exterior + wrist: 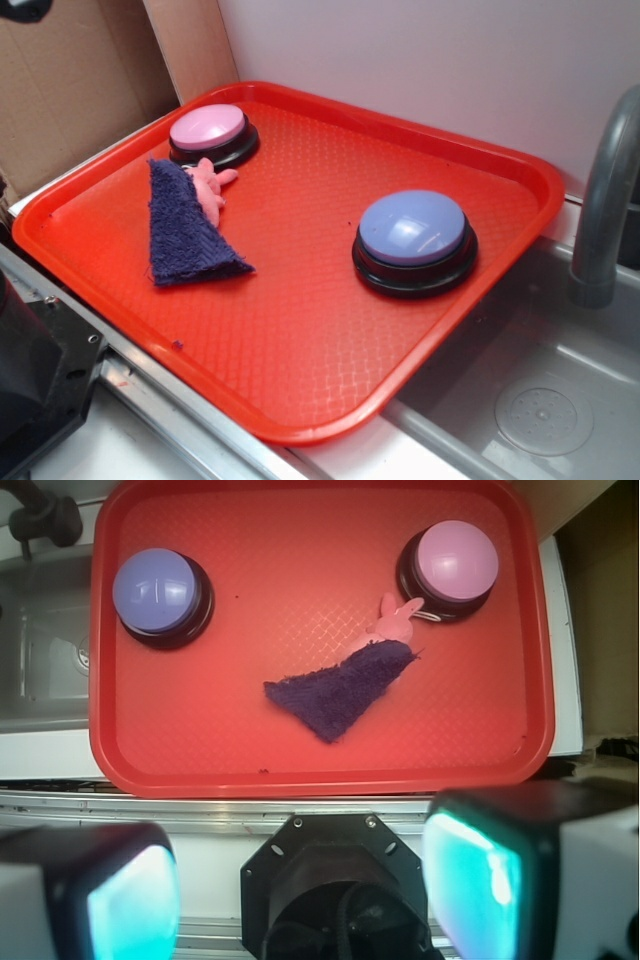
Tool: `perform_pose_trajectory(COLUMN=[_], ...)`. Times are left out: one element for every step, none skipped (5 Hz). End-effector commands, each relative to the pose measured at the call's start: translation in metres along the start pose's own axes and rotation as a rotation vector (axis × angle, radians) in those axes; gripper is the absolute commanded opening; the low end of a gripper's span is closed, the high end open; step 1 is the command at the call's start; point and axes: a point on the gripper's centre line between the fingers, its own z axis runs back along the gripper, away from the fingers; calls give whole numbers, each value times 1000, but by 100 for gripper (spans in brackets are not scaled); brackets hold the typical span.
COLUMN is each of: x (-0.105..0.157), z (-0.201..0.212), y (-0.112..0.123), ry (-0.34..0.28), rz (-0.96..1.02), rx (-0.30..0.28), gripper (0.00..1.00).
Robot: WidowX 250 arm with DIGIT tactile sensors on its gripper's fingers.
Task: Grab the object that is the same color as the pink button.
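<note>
The fingers [135, 900] of the gripper [305, 895] stand wide apart at the bottom of the wrist view, one pad at each side of the black base mount [335, 880], and nothing lies between them. The gripper hangs off the near edge of the red tray [300, 750], over the metal rail, clear of everything on it.

The tray serves as the landmark. In the wrist view, the pink button [457, 562] sits in the tray's far right corner, a pale-pink dome on a black round base. The small pink plush toy [395, 618] lies just beside that button, toward the tray's middle; whether it touches the base I cannot tell. One end of the toy is covered by the dark blue towel [340, 688], which lies folded in a rough triangle, stretching from the toy toward the tray's centre and near edge. The lavender-blue button [155, 588] sits in the tray's far left part, well apart from the toy and the towel.

In the exterior view the toy [208, 182] again lies between the pink button [208, 128] and the towel [185, 228], its stubby limbs pointing toward the button. Beyond the tray's edge on the lavender-blue button's side are a grey sink [540, 400] and faucet [605, 200]
</note>
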Motion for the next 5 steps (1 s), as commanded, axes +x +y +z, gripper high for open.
perform_pose_trajectory(x=[0, 22, 42, 60, 82], z=[0, -21, -45, -71, -111], y=[0, 13, 30, 41, 49], ry=[0, 22, -22, -40, -31], rz=[0, 205, 430, 623, 768], rx=[0, -18, -74, -18, 15], gripper=[100, 100, 100, 100, 100])
